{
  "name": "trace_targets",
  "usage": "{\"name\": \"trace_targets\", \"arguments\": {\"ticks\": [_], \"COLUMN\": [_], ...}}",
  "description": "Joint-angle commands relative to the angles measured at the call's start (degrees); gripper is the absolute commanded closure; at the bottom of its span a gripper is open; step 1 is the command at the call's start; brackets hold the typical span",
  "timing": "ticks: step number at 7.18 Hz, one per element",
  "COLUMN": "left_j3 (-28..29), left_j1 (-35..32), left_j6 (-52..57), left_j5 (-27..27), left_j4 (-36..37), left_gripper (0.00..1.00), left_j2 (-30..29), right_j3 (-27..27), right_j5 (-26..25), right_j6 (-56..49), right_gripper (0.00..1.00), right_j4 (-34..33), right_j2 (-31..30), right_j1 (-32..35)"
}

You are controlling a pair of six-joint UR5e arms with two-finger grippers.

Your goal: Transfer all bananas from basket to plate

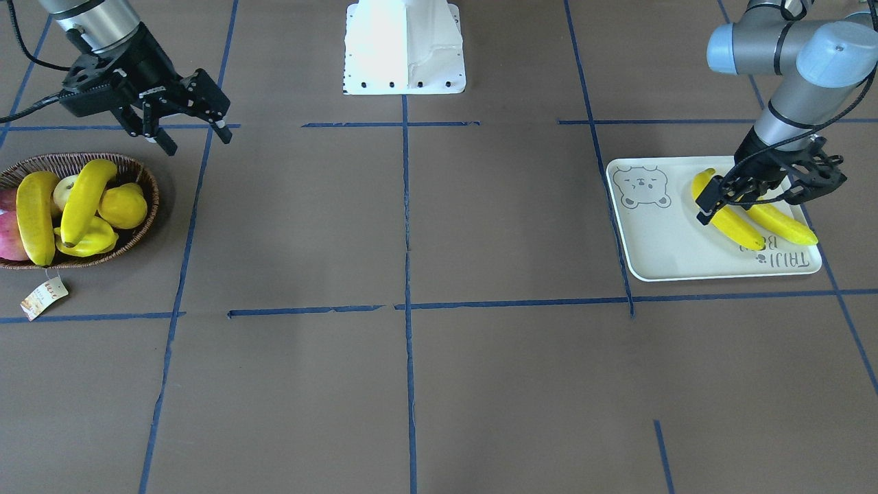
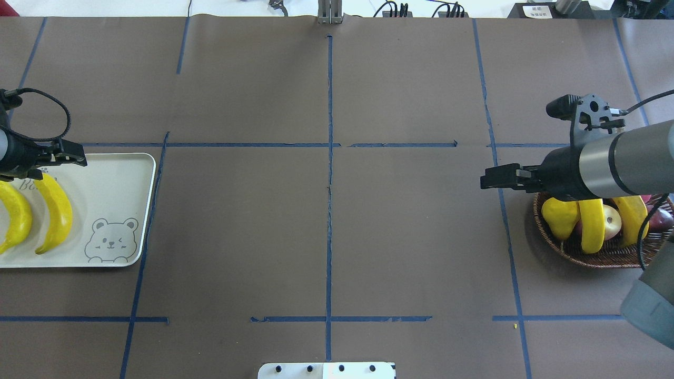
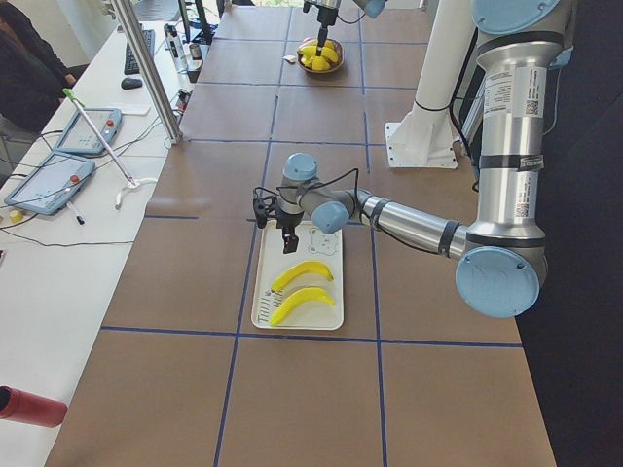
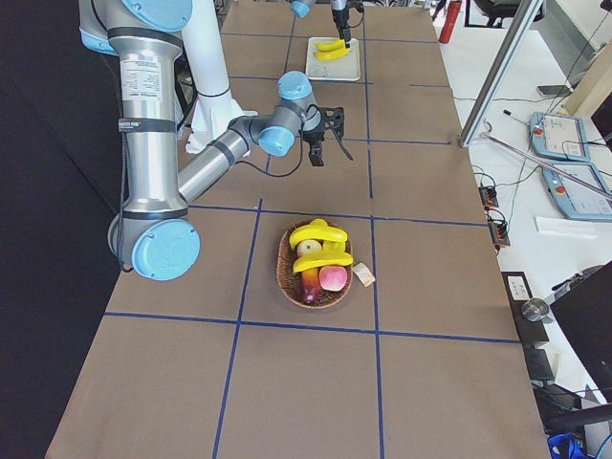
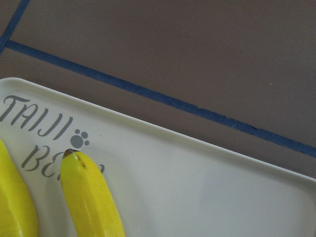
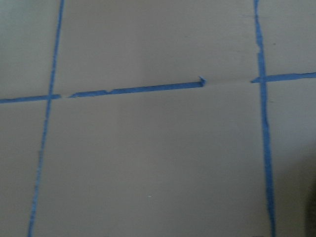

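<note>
Two bananas lie side by side on the cream plate with the bear print. My left gripper hovers just over their ends, open and empty. The left wrist view shows one banana tip on the plate. Two more bananas lie in the wicker basket among other fruit. My right gripper is open and empty, above the table beside the basket's inner end. In the overhead view the right forearm crosses over the basket.
The basket also holds a yellow lemon-like fruit, a starfruit, an apple and red fruit. Its paper tag lies on the table. The white robot base stands at the table's middle back. Blue tape lines mark the brown tabletop.
</note>
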Motion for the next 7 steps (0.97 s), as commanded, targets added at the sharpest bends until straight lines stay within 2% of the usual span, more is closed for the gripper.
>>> {"name": "trace_targets", "arguments": {"ticks": [1, 2, 5, 7], "left_j3": [-3.29, -3.56, -4.17, -4.17], "left_j1": [-0.11, -0.11, -0.11, -0.11], "left_j6": [-0.35, -0.62, -1.15, -1.06], "left_j5": [-0.37, -0.37, -0.55, -0.64], "left_j4": [1.35, 1.62, 1.62, 1.62], "left_gripper": [0.01, 0.01, 0.01, 0.01], "left_j2": [-1.24, -1.33, -1.42, -1.42], "right_j3": [-0.23, -0.93, -7.07, -9.45], "right_j5": [-0.64, -0.99, -5.46, -8.37], "right_j6": [-3.97, -4.66, -4.93, -4.93], "right_gripper": [0.00, 0.00, 0.00, 0.00], "right_j4": [6.26, 8.31, 7.63, 7.63], "right_j2": [-12.19, -16.34, -16.11, -14.80], "right_j1": [1.04, 1.30, 0.34, -2.65]}}
